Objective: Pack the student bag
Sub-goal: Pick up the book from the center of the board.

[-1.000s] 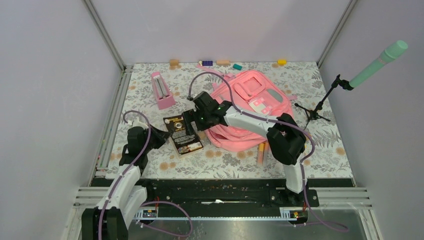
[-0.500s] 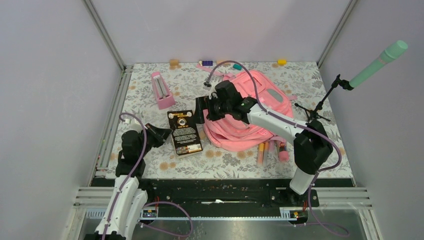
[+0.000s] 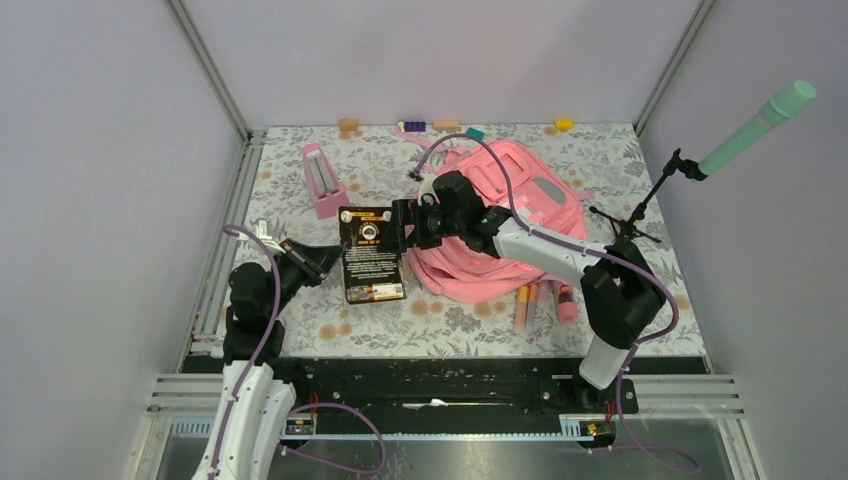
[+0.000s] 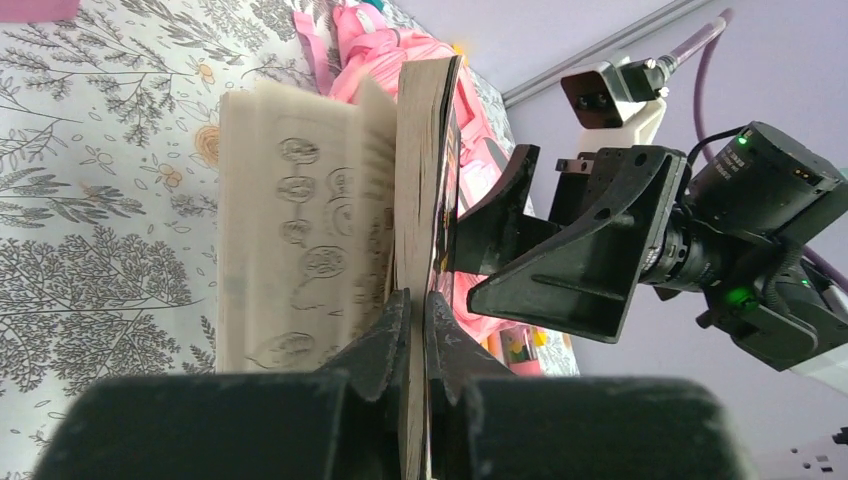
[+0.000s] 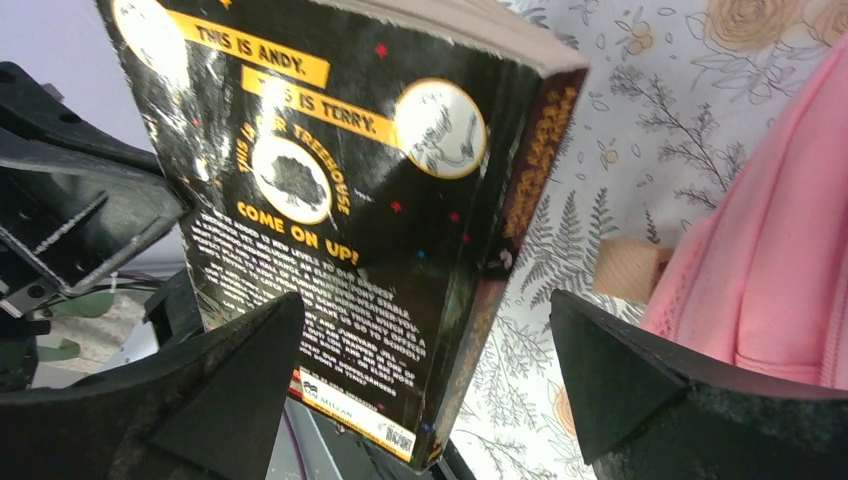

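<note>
The student bag, a large pink backpack, lies right of the table's middle; it also shows in the left wrist view and the right wrist view. A black paperback book is held tilted up off the table beside the bag's left edge. My left gripper is shut on the book's cover edge, and loose pages fan open to the left. My right gripper is open, its jaws wide on either side of the book's back cover without touching it.
A small pink triangular stand stands at the back left. Small blocks line the far edge. Markers lie in front of the bag. A microphone stand with a teal mic stands at the right. A wooden block lies by the bag.
The left gripper has raised the book's edge and shifted it farther from the arms, squaring it up. The right gripper has risen beside the book's right edge.
</note>
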Controlling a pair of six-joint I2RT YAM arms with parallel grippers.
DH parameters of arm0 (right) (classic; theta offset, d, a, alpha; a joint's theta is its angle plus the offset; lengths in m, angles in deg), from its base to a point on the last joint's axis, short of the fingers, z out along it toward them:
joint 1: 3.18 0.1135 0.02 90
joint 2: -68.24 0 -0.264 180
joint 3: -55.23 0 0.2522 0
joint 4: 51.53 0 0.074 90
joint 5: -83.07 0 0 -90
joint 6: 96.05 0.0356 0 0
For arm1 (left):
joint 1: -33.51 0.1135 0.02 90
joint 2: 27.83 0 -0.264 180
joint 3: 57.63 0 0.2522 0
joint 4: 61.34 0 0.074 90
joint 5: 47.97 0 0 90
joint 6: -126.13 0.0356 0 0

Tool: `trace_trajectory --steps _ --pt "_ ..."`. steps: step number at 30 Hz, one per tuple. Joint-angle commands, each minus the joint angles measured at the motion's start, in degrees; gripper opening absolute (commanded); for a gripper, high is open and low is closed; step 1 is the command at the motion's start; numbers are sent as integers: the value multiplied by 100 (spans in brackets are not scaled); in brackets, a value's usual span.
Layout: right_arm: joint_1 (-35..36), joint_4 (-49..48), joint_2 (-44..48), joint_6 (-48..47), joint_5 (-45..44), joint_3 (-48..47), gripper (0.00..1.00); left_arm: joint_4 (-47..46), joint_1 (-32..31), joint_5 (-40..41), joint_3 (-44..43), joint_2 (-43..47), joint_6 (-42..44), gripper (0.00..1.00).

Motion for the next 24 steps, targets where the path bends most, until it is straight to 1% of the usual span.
trace_trajectory --steps 1,4,7,9,12,15,17,19,21,24 --pt "30 -700 164 302 316 181 99 -732 3 -322 -441 80 -345 0" --pt "29 -1098 275 472 463 339 97 -799 3 -343 -523 76 -415 0" --pt "35 -1556 386 719 621 455 96 -1097 3 -418 -461 63 -659 0" --pt "39 -1652 453 773 651 468 94 -1207 3 -442 -439 58 -770 0" --pt "42 -1714 559 792 652 479 88 -1253 3 -459 -469 67 -809 0" --pt "40 -2042 714 979 755 598 80 -1200 3 -471 -511 48 -801 0" --pt "42 -2452 843 1244 861 726 70 -1216 3 -482 -473 30 -812 0" --pt "41 -2676 1009 1361 838 842 53 -1310 3 -523 -407 -9 -877 0" --pt "35 -2673 1208 1300 740 892 37 -1401 3 -561 -366 -60 -901 0" --pt "36 -2522 1509 1130 570 908 17 -1422 3 -660 -350 -188 -823 0"
